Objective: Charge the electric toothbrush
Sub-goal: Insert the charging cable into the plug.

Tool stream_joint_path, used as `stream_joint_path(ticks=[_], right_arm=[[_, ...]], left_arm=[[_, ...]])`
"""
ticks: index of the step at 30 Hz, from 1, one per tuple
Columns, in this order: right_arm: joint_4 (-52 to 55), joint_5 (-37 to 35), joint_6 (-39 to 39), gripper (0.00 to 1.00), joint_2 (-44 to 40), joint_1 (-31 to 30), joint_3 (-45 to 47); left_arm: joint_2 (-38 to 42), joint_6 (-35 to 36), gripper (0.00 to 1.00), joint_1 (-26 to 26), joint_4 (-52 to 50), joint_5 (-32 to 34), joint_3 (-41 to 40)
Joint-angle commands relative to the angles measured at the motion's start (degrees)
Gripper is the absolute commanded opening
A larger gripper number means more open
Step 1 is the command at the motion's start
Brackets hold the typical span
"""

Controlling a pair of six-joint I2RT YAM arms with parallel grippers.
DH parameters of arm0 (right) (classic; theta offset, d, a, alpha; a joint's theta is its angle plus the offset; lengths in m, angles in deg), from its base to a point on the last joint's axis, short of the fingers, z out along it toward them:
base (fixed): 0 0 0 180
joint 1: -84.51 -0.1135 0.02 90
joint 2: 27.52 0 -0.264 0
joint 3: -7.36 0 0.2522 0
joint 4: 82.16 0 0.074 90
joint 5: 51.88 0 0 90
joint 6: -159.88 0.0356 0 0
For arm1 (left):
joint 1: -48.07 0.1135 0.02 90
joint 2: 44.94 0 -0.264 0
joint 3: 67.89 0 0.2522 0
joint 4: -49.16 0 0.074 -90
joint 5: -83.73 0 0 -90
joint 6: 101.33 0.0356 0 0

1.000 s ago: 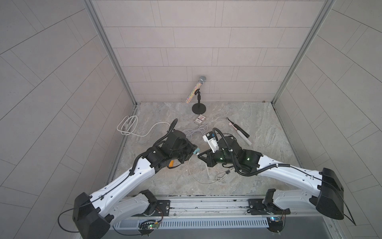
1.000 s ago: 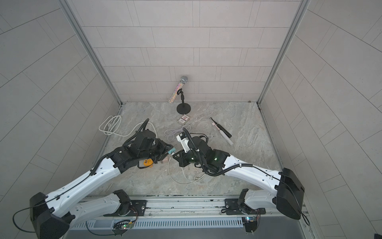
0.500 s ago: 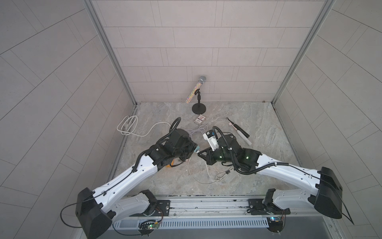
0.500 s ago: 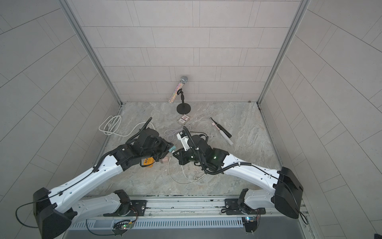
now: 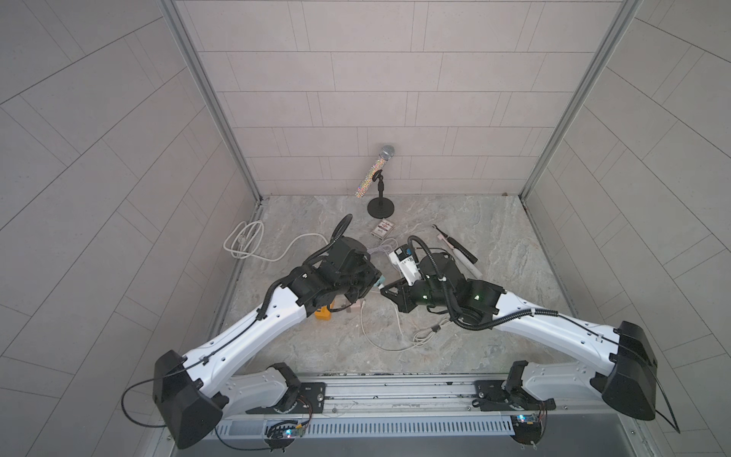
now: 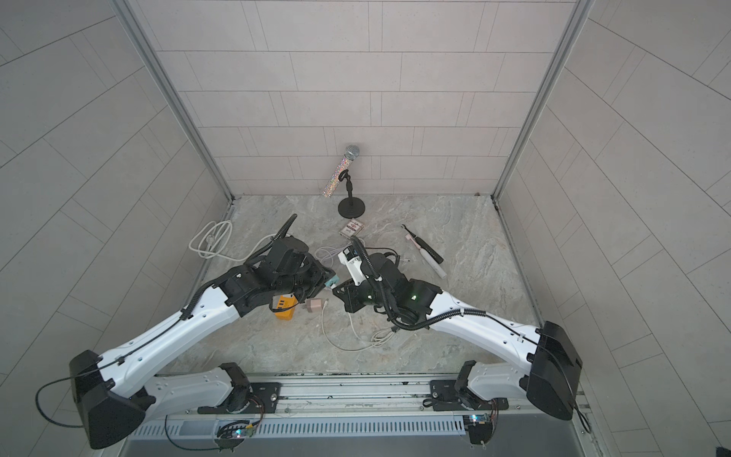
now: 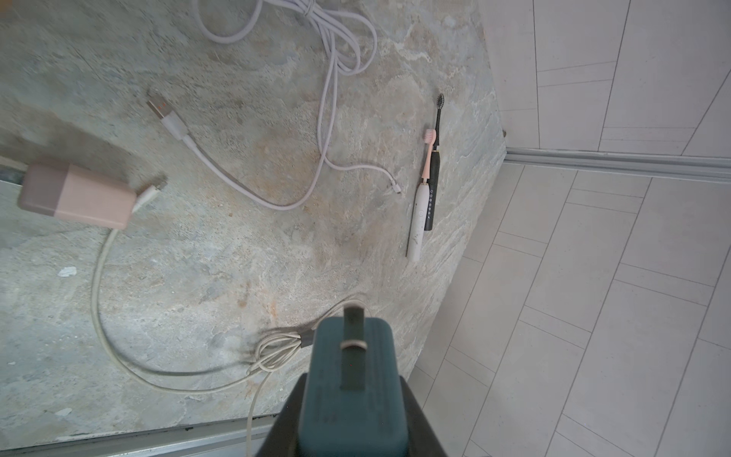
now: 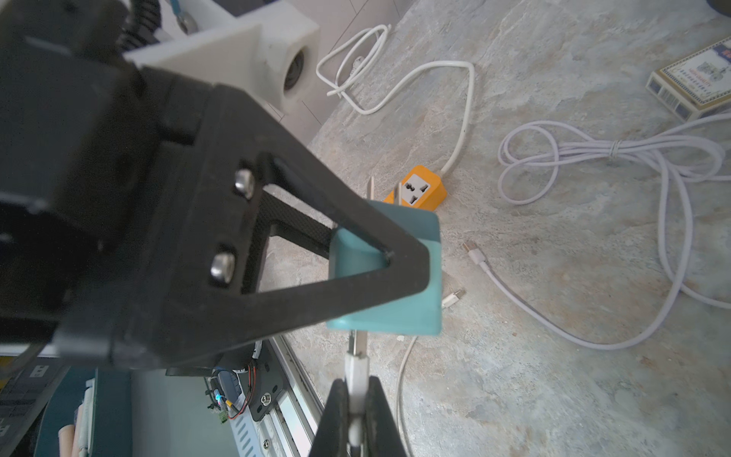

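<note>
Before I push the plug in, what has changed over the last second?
The left gripper, shut on the teal adapter, edged toward the right gripper, which stayed shut on the white USB plug, narrowing the gap. Nothing grabbed or released. Toothbrushes and orange socket unmoved.

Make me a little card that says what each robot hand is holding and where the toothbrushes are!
left gripper: shut on teal charger block
right gripper: shut on white USB plug, metal tip up against the block
plugged in fully: cannot tell
white toothbrush: lying on the table, untouched
black toothbrush: lying right beside the white one
orange socket: on the table, visible holes empty
</note>
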State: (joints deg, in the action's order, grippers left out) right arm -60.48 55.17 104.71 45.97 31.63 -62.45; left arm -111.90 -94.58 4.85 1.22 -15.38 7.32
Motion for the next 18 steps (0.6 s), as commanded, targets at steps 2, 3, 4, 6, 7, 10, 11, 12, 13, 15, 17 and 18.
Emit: stream_joint_path(ticks=[2,3,4,6,7,10,11,12,13,15,17,18], right_arm=[[-16.2,-8.2,-0.7,0.00,2.4,1.0,-0.7],[-17.5,-7.7,-0.5,0.00,2.0,2.3,-0.2],[-18.1,-6.9,-0.8,0.00,2.1,3.0,-0.6],[-19.7,-5.4,-2.4,0.00,3.2,2.9,-1.9],[-21.3,-4.6,-1.5,0.00,3.7,3.0,-1.8],[-24.5,-4.5,-0.9,0.00,3.9,3.0,-1.7],[-25.1,-5.1,-1.7,0.00,3.5,3.2,-1.3],[-25.5,-5.6,-2.0,0.00,3.1,3.7,-1.0],[-27.1,-3.9,-1.5,0.00,2.9,4.8,-0.4],[-28.3,-2.2,-0.7,0.00,2.5,5.6,-0.4],[-27.4,-5.2,-2.8,0.00,1.7,4.8,-0.4],[-28.9,-5.4,-2.2,0.00,1.9,4.9,0.1]], left_arm=[[-0.1,-1.2,0.00,-7.9,4.4,-19.6,1.8],[0.1,-1.6,0.00,-8.1,4.4,-19.6,1.3],[0.1,-1.8,0.00,-8.4,4.5,-19.5,0.9],[-0.5,-1.6,0.00,-9.1,4.8,-19.9,1.3],[-1.2,-1.3,0.00,-9.5,5.0,-20.2,1.7],[-2.8,-0.2,0.00,-10.9,5.1,-20.8,3.5],[-3.0,-0.1,0.00,-11.2,5.4,-21.1,3.5],[-3.1,0.1,0.00,-11.5,6.1,-21.7,3.5],[-3.3,0.5,0.00,-11.5,6.2,-22.7,3.5],[-3.1,0.1,0.00,-11.5,7.5,-23.9,2.4],[-2.7,-1.4,0.00,-11.7,10.2,-25.2,1.7],[-2.8,-1.5,0.00,-11.8,10.7,-25.6,1.9]])
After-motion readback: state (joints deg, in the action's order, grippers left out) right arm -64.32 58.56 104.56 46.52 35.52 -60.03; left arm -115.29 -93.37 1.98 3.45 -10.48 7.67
